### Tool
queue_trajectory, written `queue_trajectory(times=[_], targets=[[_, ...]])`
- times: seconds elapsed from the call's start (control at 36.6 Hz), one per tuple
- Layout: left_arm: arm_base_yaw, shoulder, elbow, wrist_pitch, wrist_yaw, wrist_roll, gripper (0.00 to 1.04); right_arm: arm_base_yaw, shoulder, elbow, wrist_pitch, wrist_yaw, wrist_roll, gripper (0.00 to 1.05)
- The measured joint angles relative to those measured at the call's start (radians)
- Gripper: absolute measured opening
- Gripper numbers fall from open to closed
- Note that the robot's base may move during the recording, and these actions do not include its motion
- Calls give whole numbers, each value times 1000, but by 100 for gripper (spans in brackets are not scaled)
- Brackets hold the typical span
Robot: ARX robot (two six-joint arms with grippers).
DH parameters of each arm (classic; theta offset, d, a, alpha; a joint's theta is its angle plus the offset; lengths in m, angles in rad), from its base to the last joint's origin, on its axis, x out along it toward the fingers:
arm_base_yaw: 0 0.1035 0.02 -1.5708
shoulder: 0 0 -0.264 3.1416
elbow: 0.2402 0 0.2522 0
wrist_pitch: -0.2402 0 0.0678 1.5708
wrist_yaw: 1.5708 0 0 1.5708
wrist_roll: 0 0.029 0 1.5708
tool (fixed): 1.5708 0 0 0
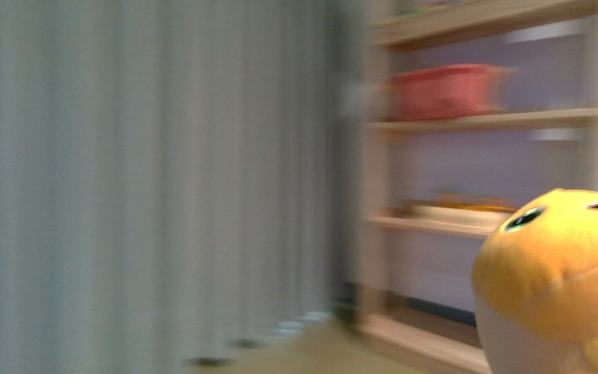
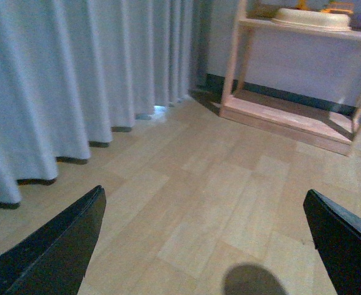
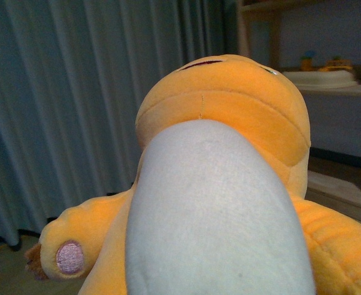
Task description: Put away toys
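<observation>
The plush toy (image 3: 229,98) is orange-yellow with a pale belly, a pink paw pad and a dark green eye. It sits close in front of the right hand, whose grip cannot be told. The left hand (image 2: 205,192) spreads wide open over the floor (image 2: 186,153).

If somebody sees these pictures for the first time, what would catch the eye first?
The orange-yellow plush toy fills the right wrist view and shows at the lower right of the front view. Behind it are a grey curtain and a wooden shelf with a red bin.
</observation>
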Motion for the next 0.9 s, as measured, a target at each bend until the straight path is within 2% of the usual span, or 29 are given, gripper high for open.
queue_trajectory(times=[0.9], targets=[[-1, 0, 0, 0, 0, 0, 99, 0, -2, 0, 0, -1, 0, 10]])
